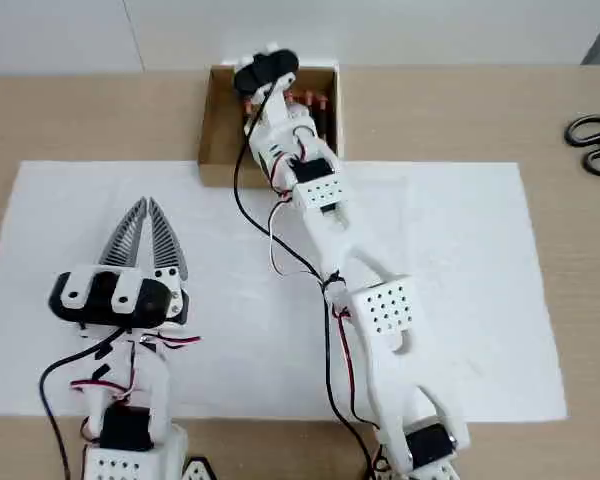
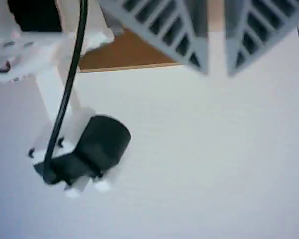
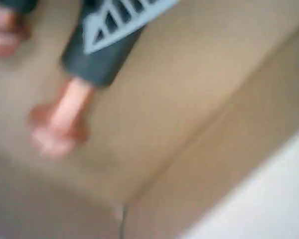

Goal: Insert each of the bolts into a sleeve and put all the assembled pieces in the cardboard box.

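While the left gripper sits over the white sheet at the near left, fingers drawn all but together on nothing, the work is at the cardboard box on the sheet's far edge. The right arm reaches into the box. The right gripper is clamped on a dark sleeve, and the orange bolt sticks out of its end toward the box floor. Whether the bolt head touches the floor cannot be told. Other pieces with orange ends lie in the box just beside the arm. Step in hand, as judged: deposit this assembled piece. To do it well, lower until the bolt head meets the floor. Part the fingers slowly so the bolt does not slip from the sleeve. Let the piece settle on bare floor rather than on its neighbours, then lift straight up, clear of the box wall. Scissors lie on the table at far right, not involved.
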